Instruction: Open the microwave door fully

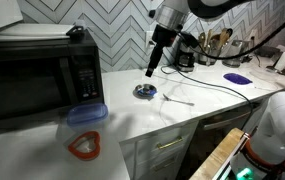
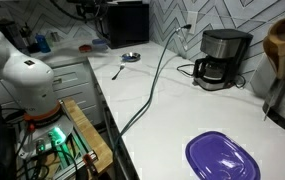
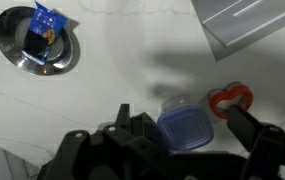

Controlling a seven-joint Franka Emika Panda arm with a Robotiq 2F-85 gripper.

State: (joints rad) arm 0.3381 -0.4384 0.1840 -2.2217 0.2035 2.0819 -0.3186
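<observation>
Gripper is being held empty, fingers apart, over mid-tabletop, well apart from the seemingly shut microwave door at the rear corner, so the blue lid lying before it is being exposed to a knock on approach.

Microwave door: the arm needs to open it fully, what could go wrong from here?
The gripper hangs well clear of a small metal dish, apart from the closed microwave door; moving across too low, it could clip the dish. A blue-lidded container and a red heart-shaped piece lie before the microwave, where the swinging door might hit them. The cable across the counter could snag the arm.
</observation>
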